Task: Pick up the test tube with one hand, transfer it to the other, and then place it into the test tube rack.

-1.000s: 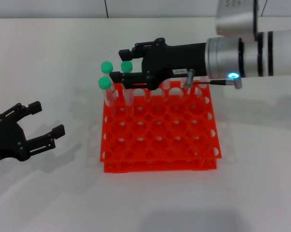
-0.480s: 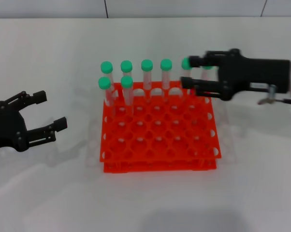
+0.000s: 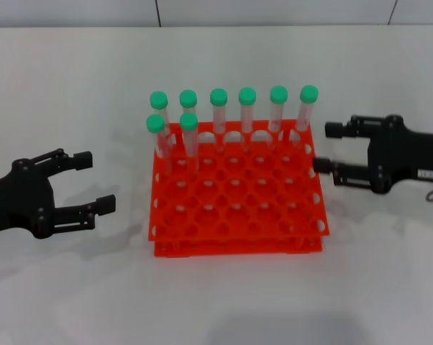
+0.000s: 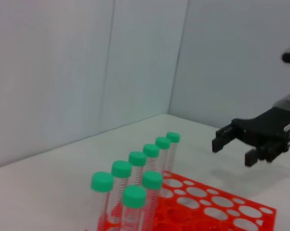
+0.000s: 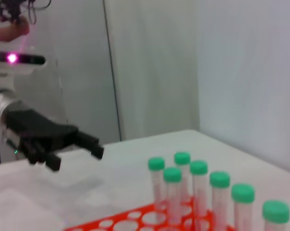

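The orange test tube rack point(image 3: 238, 215) stands mid-table with eight green-capped test tubes upright in it: six along the back row point(image 3: 247, 108) and two more in the second row at the left point(image 3: 189, 133). My right gripper point(image 3: 321, 147), with a white label, is open and empty just right of the rack's back corner. My left gripper point(image 3: 94, 183) is open and empty, left of the rack. The left wrist view shows the tubes point(image 4: 135, 180) and the right gripper point(image 4: 231, 147) beyond them. The right wrist view shows the tubes point(image 5: 198, 185) and the left gripper point(image 5: 75, 151).
The white table point(image 3: 73, 86) spreads on all sides of the rack. A white wall point(image 4: 87, 62) stands behind the table. The rack's front rows of holes point(image 3: 238, 208) hold nothing.
My right gripper let go of a tube at the second row's left and drew back right, off the rack. My left gripper moved right, closer to the rack.
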